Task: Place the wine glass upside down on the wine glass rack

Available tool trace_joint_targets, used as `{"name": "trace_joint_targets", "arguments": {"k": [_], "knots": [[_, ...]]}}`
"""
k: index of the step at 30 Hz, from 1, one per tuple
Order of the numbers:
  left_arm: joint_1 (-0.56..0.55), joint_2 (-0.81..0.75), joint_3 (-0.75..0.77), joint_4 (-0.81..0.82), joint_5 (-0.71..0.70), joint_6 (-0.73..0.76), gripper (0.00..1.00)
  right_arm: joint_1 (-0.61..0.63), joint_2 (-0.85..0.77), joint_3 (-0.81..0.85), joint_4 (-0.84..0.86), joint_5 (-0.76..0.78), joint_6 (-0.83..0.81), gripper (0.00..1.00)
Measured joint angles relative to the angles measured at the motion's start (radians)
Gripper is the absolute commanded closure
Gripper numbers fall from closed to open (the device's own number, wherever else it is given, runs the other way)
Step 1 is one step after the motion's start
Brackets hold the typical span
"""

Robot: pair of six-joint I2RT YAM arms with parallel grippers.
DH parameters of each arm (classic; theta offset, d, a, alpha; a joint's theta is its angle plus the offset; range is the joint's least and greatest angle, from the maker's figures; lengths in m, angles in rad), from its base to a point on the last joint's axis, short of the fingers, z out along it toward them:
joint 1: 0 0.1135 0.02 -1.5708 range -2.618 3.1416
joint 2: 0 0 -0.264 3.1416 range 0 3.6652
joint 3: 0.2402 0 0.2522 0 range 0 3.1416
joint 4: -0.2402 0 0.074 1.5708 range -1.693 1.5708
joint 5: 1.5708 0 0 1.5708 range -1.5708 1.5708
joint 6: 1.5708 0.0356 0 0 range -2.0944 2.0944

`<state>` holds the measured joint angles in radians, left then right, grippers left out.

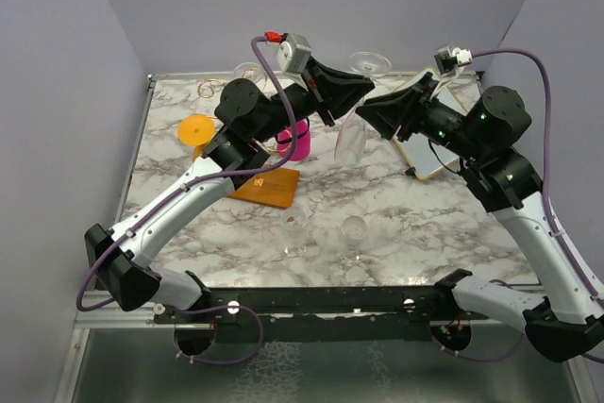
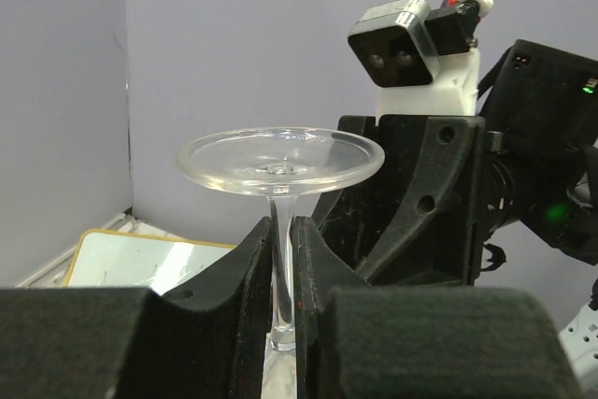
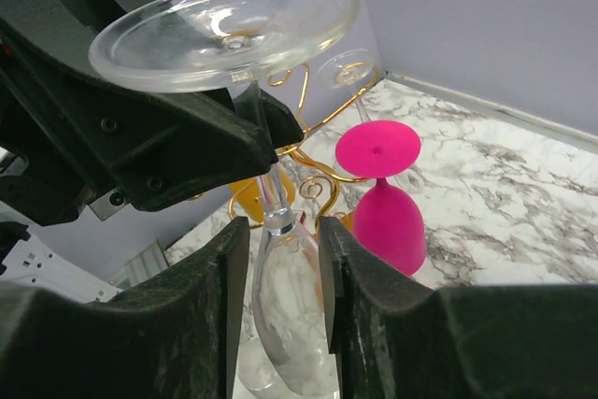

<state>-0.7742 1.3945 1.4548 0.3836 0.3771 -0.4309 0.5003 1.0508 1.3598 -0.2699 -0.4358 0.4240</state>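
Observation:
A clear wine glass [image 1: 351,139] hangs upside down in the air, its round foot [image 2: 280,161] on top. My left gripper [image 1: 354,93] is shut on its thin stem [image 2: 283,231] just under the foot. My right gripper [image 1: 370,116] comes in from the right. Its two pads are closing on the bowl [image 3: 294,324] from both sides, right below the stem. The wine glass rack, gold curled wire [image 3: 313,170] on an orange-brown wooden base [image 1: 269,186], stands behind and to the left of the held glass.
A pink glass [image 3: 385,203] hangs upside down on the rack, with an orange one [image 1: 198,127] beside it. Two clear glasses [image 1: 354,230] [image 1: 297,228] stand on the marble table nearer the arms. A gold-rimmed flat tray [image 1: 439,153] lies under the right arm. Purple walls close in.

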Motion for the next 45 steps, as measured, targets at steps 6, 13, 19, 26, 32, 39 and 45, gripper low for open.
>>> {"name": "trace_joint_targets", "arguments": {"k": [6,13,19,26,32,39,45], "knots": [[0.0,-0.014,-0.018,0.034,0.025,-0.016,1.0,0.0,0.009,-0.023,0.058,-0.024,0.027,0.69],[0.002,-0.015,-0.034,0.042,0.041,-0.034,1.0,0.0,0.048,-0.025,0.108,-0.053,0.041,0.78],[0.005,-0.015,-0.043,0.047,0.041,-0.046,0.82,0.003,0.059,-0.027,0.132,-0.078,0.039,0.99],[0.004,-0.059,-0.097,0.057,0.016,-0.045,0.39,0.004,0.038,-0.101,0.178,-0.068,0.004,0.99],[0.004,-0.15,-0.138,0.03,-0.051,0.003,0.35,0.004,0.034,-0.164,0.195,-0.053,-0.056,0.99],[0.004,-0.205,-0.028,-0.136,-0.236,0.075,0.35,0.004,0.032,-0.255,0.254,-0.082,-0.113,0.99],[0.004,-0.273,0.013,-0.211,-0.426,0.114,0.35,0.019,0.053,-0.322,0.317,-0.105,-0.137,0.99]]}}
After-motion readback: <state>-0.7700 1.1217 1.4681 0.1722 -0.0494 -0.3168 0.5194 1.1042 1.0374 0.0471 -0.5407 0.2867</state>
